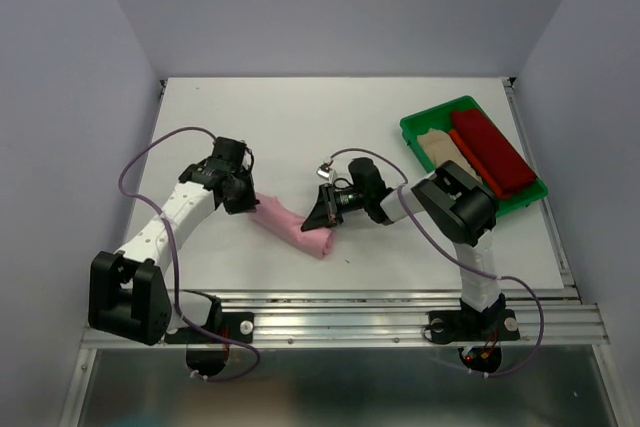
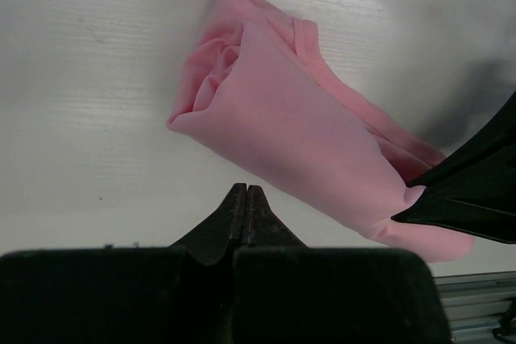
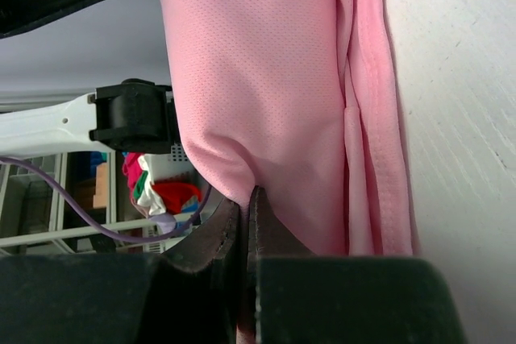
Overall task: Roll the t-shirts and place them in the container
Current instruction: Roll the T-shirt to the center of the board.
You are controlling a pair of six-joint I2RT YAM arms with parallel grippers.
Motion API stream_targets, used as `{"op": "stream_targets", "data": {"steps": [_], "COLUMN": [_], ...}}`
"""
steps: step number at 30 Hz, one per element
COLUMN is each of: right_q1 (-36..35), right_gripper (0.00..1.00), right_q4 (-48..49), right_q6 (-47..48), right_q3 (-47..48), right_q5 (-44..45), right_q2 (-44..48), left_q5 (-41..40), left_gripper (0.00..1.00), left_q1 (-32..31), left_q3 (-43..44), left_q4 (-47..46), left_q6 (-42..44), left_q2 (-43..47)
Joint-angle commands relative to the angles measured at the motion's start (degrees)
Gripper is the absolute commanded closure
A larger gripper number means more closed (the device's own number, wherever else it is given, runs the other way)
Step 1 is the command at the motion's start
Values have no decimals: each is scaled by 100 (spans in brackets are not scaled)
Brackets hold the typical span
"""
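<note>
The light pink t-shirt (image 1: 295, 229) lies as a loose roll on the white table between my two grippers. My left gripper (image 1: 247, 199) is at its left end. In the left wrist view the left gripper (image 2: 246, 192) is shut and empty, its tips just short of the pink roll (image 2: 298, 134). My right gripper (image 1: 325, 219) is at the roll's right end. In the right wrist view it (image 3: 248, 195) is shut on a fold of the pink fabric (image 3: 266, 78). The dark red t-shirt (image 1: 492, 152) and the beige t-shirt (image 1: 440, 147) lie rolled in the tray.
The green plastic tray (image 1: 415, 132) stands at the back right of the table. A metal rail (image 1: 340, 312) runs along the near table edge. One of the right gripper's fingers (image 2: 476, 191) shows dark at the right of the left wrist view.
</note>
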State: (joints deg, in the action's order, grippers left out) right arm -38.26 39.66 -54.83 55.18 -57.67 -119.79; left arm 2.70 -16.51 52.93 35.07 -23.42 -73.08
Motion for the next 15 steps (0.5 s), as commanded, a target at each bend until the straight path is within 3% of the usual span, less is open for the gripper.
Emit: {"op": "stream_targets", "data": {"steps": [1, 15], "right_q1": [82, 187], "right_gripper": [99, 99], "right_q4": [691, 894], "right_q6": [-317, -459], "right_q3": [-130, -209], "right_q5": [-165, -166], "right_q2": [-150, -142], "left_q5": [336, 354], "left_gripper": [100, 100], "left_q1": [-106, -159], "left_q3": [42, 570], "left_q4": [-386, -967], "left_q6": [48, -22], "left_q2": [-92, -1235]}}
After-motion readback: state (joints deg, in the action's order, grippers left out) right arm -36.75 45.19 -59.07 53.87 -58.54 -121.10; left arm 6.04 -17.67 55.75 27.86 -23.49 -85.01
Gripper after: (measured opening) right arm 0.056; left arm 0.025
